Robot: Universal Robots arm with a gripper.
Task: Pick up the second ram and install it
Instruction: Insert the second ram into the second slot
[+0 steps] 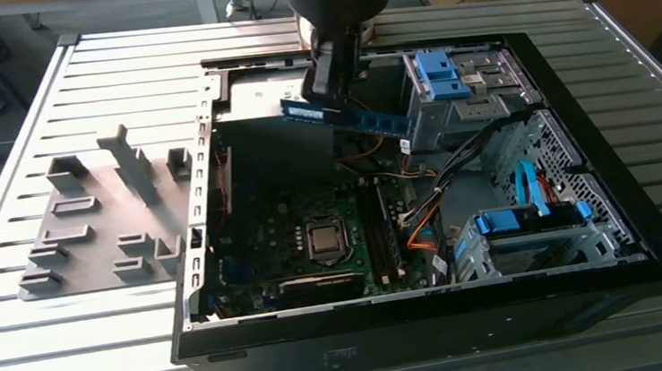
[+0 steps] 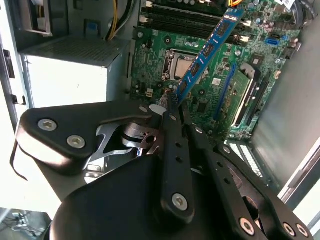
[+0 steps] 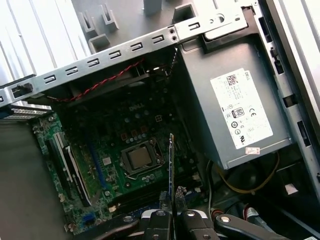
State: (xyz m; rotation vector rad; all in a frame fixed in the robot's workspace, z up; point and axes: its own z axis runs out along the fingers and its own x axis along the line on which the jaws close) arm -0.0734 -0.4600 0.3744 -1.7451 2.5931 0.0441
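Fingers (image 2: 175,145) are clamping the ram (image 2: 210,47) near its middle above the motherboard (image 2: 150,70). Exterior view is showing it tilted over the case (image 1: 439,320); first wrist view, edge-on.

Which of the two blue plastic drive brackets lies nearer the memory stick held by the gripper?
The blue plastic bracket higher in the exterior view, beside the thin blue memory stick; the other bracket sits lower, toward that view's right.

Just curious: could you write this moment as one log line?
gripper: shut on thin blue memory stick | position: held above green motherboard inside open black computer case | install: not yet done
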